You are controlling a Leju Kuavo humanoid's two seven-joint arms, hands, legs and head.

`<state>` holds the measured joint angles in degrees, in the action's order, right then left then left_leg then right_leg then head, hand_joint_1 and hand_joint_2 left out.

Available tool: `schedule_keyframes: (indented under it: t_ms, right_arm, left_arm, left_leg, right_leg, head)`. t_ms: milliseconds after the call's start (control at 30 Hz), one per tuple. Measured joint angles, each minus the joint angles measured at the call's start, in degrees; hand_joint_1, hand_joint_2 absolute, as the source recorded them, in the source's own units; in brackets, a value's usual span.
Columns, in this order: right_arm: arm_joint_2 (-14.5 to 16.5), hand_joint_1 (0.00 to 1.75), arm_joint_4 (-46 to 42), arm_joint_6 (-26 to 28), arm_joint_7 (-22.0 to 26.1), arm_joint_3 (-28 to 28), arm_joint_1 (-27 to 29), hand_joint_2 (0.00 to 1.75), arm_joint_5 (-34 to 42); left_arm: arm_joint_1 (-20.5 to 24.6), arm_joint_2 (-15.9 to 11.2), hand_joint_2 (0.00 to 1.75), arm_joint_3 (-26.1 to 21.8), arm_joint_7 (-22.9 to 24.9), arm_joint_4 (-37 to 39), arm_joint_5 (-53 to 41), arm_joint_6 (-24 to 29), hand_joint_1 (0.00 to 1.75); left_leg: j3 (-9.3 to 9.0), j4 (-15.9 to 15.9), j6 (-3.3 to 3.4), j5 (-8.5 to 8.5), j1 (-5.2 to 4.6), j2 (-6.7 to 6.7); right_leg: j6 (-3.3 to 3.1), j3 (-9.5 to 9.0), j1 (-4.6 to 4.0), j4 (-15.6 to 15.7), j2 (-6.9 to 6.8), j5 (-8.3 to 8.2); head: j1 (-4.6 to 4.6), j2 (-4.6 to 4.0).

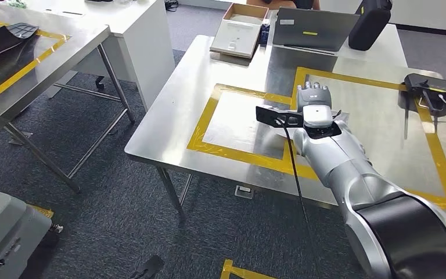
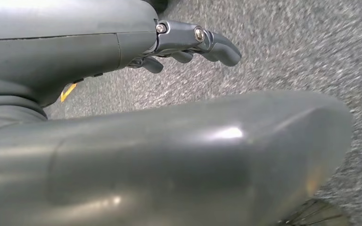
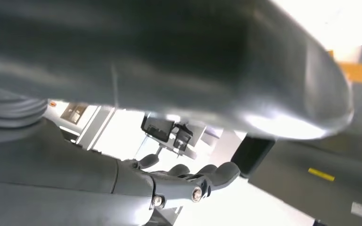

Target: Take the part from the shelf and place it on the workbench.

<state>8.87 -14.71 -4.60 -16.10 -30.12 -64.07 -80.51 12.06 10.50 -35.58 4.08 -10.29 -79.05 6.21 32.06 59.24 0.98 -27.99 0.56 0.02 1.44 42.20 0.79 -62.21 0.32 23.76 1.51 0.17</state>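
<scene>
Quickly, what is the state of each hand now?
Left hand: holds nothing, fingers extended, hanging above the carpet.
Right hand: holds nothing, open above the workbench.

The shiny steel surface [image 1: 232, 70] is bare inside its left yellow-taped rectangle [image 1: 209, 113]. Along the far edge stand an open cardboard box [image 1: 239, 30], a grey laptop [image 1: 310, 28] and a black case [image 1: 370, 23]; a black bracket part [image 1: 432, 93] occupies the right side.
</scene>
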Motion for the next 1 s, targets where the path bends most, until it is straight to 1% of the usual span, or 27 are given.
schedule_keyframes:
  t_ms: [67,100,133,167,200,233,267,300,333,367,433,467,500,567,600,633,667,700,733,767,800,833,867,900,933,967,1000]
  right_arm:
    - [0.0,0.0,0.0,0.1,-0.2,0.1,0.0,0.0,-0.2]
    - [0.0,0.0,0.0,0.2,-0.3,0.1,0.0,0.0,-0.3]
    - [-0.1,0.0,0.0,0.2,-0.4,0.2,0.0,0.0,-0.3]
    - [-0.1,0.0,0.0,0.3,-0.4,0.2,0.0,0.0,-0.4]
    - [-0.1,0.0,0.0,0.3,-0.5,0.2,0.0,0.0,-0.5]
    - [-0.1,0.0,0.0,0.4,-0.6,0.2,-0.1,0.0,-0.6]
    - [-0.1,0.0,0.0,0.5,-0.6,0.3,-0.3,0.0,-0.6]
    - [-0.1,0.0,0.0,0.6,-0.6,0.3,-0.4,0.0,-0.7]
    - [-0.1,0.0,0.0,0.6,-0.6,0.3,-0.6,0.0,-0.8]
    - [0.0,0.0,0.0,0.7,-0.6,0.3,-0.8,0.0,-0.8]
    - [0.0,0.0,0.0,0.7,-0.6,0.3,-1.1,0.0,-0.9]
    - [0.1,0.0,0.0,0.7,-0.6,0.3,-1.2,0.0,-0.9]
    - [0.2,0.0,0.0,0.7,-0.6,0.3,-1.3,0.0,-0.9]
    - [0.3,0.0,0.0,0.7,-0.7,0.3,-1.5,0.0,-1.0]
    - [0.3,0.0,0.0,0.6,-0.8,0.3,-1.5,0.0,-1.0]
    - [0.3,0.0,0.0,0.6,-0.9,0.3,-1.4,0.0,-1.0]
    - [0.4,0.0,0.0,0.6,-0.9,0.3,-1.4,0.0,-1.1]
    - [0.3,0.0,0.0,0.6,-1.0,0.3,-1.4,0.0,-1.1]
    - [0.4,0.0,0.0,0.6,-1.0,0.4,-1.5,0.0,-1.1]
    - [0.4,0.0,0.0,0.6,-1.1,0.4,-1.6,0.0,-1.1]
    - [0.4,0.0,0.0,0.6,-1.1,0.4,-1.8,0.0,-1.2]
    - [0.4,0.0,0.0,0.6,-1.1,0.4,-1.9,0.0,-1.3]
    - [0.4,0.0,0.0,0.6,-1.1,0.4,-2.0,0.0,-1.4]
    - [0.4,0.0,0.0,0.6,-1.1,0.4,-2.0,0.0,-1.4]
    - [0.4,0.0,0.0,0.6,-1.1,0.4,-1.9,0.0,-1.4]
    - [0.4,0.0,0.0,0.6,-1.1,0.4,-1.9,0.0,-1.5]
    - [0.3,0.0,0.1,0.5,-1.1,0.4,-1.9,0.0,-1.5]
  left_arm:
    - [0.0,0.0,0.0,0.0,-0.1,0.0,0.1,0.1,0.0]
    - [-0.1,0.0,0.0,0.0,-0.1,0.0,0.1,0.1,0.0]
    - [-0.1,0.0,0.0,0.0,-0.2,0.0,0.1,0.1,0.0]
    - [-0.1,0.0,0.0,0.0,-0.2,0.0,0.1,0.1,0.0]
    - [0.0,0.0,0.0,0.0,-0.3,0.0,0.1,0.1,0.0]
    - [0.0,0.1,0.0,0.0,-0.3,0.0,0.1,0.1,0.0]
    - [0.0,0.1,0.0,0.0,-0.4,0.0,0.1,0.1,0.0]
    - [0.1,0.2,0.0,0.0,-0.4,0.0,0.1,0.1,0.0]
    - [0.1,0.2,0.0,0.0,-0.4,0.0,0.1,0.1,0.0]
    - [0.2,0.3,0.0,0.0,-0.4,0.0,0.1,0.2,0.0]
    - [0.2,0.3,0.0,0.0,-0.4,0.0,0.1,0.2,0.0]
    - [0.2,0.3,0.0,0.0,-0.4,0.0,0.1,0.2,0.0]
    - [0.2,0.3,0.0,0.0,-0.4,0.0,0.1,0.2,0.0]
    - [0.3,0.2,0.0,0.0,-0.4,0.0,0.1,0.2,0.0]
    - [0.3,0.2,0.0,0.0,-0.4,0.0,0.1,0.2,0.0]
    - [0.3,0.2,0.0,0.0,-0.4,0.0,0.1,0.2,0.0]
    - [0.3,0.2,0.0,0.0,-0.4,0.0,0.1,0.2,0.0]
    - [0.3,0.2,0.0,0.0,-0.4,0.0,0.1,0.2,0.0]
    - [0.3,0.2,0.0,0.0,-0.4,0.0,0.2,0.2,0.0]
    - [0.4,0.2,0.0,0.0,-0.4,0.0,0.2,0.2,0.0]
    - [0.5,0.2,0.0,0.0,-0.4,0.0,0.3,0.2,0.0]
    - [0.6,0.2,0.0,0.0,-0.4,-0.1,0.4,0.2,0.0]
    - [0.6,0.3,0.0,0.0,-0.4,-0.1,0.4,0.2,0.0]
    - [0.6,0.2,0.0,0.0,-0.4,-0.1,0.5,0.2,0.0]
    - [0.6,0.2,0.0,0.0,-0.4,0.0,0.5,0.2,0.0]
    - [0.6,0.2,0.0,0.0,-0.4,0.0,0.5,0.2,0.0]
    - [0.6,0.2,0.0,0.0,-0.4,0.0,0.5,0.2,0.0]
  left_leg:
    - [1.75,0.0,0.41,1.36,-0.04,0.1]
    - [2.66,0.1,0.43,2.03,-0.06,0.13]
    - [3.56,0.1,0.41,2.68,-0.07,0.15]
    - [4.38,0.2,0.34,3.27,-0.08,0.15]
    - [5.1,0.3,0.22,3.8,-0.08,0.15]
    - [5.7,0.4,0.05,4.28,-0.08,0.16]
    - [6.19,0.5,-0.21,4.71,-0.12,0.16]
    - [6.45,0.5,-0.54,5.16,-0.15,0.18]
    - [6.57,0.5,-0.91,5.58,-0.13,0.21]
    - [6.6,0.3,-1.3,6.04,-0.11,0.22]
    - [6.84,0.1,-2.04,6.43,-0.05,0.14]
    - [7.36,0.9,-2.33,5.3,-0.04,0.08]
    - [8.15,2.8,-2.6,3.19,-0.01,0.02]
    - [10.14,9.7,-3.04,-2.39,0.15,-0.01]
    - [10.8,13.2,-3.25,-4.06,0.22,0.0]
    - [10.88,15.6,-3.42,-4.47,0.29,0.0]
    - [10.08,16.2,-3.56,-3.69,0.39,0.0]
    - [8.25,14.8,-3.66,-2.25,0.52,0.01]
    - [5.57,11.8,-3.73,-1.11,0.69,0.01]
    - [2.44,7.8,-3.77,-0.98,0.69,-0.03]
    - [0.13,4.5,-3.49,-1.37,0.59,-0.15]
    - [-1.18,2.1,-3.12,-2.06,0.46,-0.3]
    - [-1.5,1.0,-2.59,-2.46,0.18,-0.46]
    - [-0.95,0.9,-1.87,-2.05,0.07,-0.56]
    - [-0.51,0.7,-1.32,-1.5,0.08,-0.51]
    - [0.0,0.6,-0.74,-0.81,0.07,-0.43]
    - [0.67,0.5,-0.24,-0.01,0.16,-0.34]
  right_leg:
    - [0.41,2.06,0.04,-7.5,-0.05,5.75]
    - [0.55,2.62,0.03,-11.0,-0.05,7.24]
    - [0.61,2.44,0.03,-13.1,-0.05,7.48]
    - [0.57,1.25,0.02,-13.1,-0.05,6.6]
    - [0.44,-1.05,0.0,-10.9,-0.06,5.3]
    - [0.18,-4.17,-0.06,-7.1,-0.06,4.64]
    - [-0.13,-7.21,-0.22,-2.9,-0.05,4.64]
    - [-0.48,-9.45,-0.43,0.4,-0.05,4.91]
    - [-0.83,-10.71,-0.65,2.5,-0.03,5.41]
    - [-1.15,-10.93,-0.84,3.2,-0.02,5.39]
    - [-1.89,-10.5,-0.71,3.6,-0.15,4.38]
    - [-2.34,-10.1,-0.53,3.8,-0.24,3.68]
    - [-2.7,-9.54,-0.34,4.1,-0.32,2.92]
    - [-3.08,-8.07,-0.23,4.2,-0.35,1.56]
    - [-3.06,-7.28,-0.23,4.2,-0.36,0.94]
    - [-2.99,-6.48,-0.23,4.2,-0.37,0.31]
    - [-2.86,-5.65,-0.21,4.1,-0.39,-0.33]
    - [-2.67,-4.83,-0.16,4.0,-0.4,-0.96]
    - [-2.4,-4.08,-0.1,3.9,-0.4,-1.54]
    - [-2.04,-3.36,-0.08,3.6,-0.38,-2.06]
    - [-1.65,-2.86,-0.08,3.5,-0.37,-2.57]
    - [-1.26,-2.53,-0.09,3.4,-0.38,-3.1]
    - [-0.84,-2.32,-0.06,3.6,-0.37,-3.69]
    - [-0.43,-2.23,0.01,3.9,-0.37,-4.32]
    - [-0.07,-1.98,0.13,3.9,-0.32,-4.37]
    - [0.24,-1.53,0.23,3.4,-0.29,-3.38]
    - [0.47,-0.81,0.25,1.7,-0.26,-1.23]
  head:
    - [-0.11,0.0]
    - [-0.11,0.0]
    - [-0.11,0.0]
    - [-0.11,0.0]
    - [-0.11,0.0]
    - [-0.11,0.0]
    - [-0.1,0.0]
    - [-0.05,0.0]
    - [-0.05,0.0]
    - [-0.04,0.0]
    - [-0.08,0.0]
    - [-0.04,0.0]
    - [0.03,0.0]
    - [0.15,0.0]
    - [0.19,0.0]
    - [0.19,0.0]
    - [0.18,0.0]
    - [0.19,0.0]
    - [0.19,0.0]
    - [0.21,0.0]
    - [0.21,0.0]
    - [0.2,0.0]
    - [0.19,0.0]
    - [0.16,0.0]
    - [0.15,0.0]
    - [0.12,0.0]
    - [0.07,0.0]
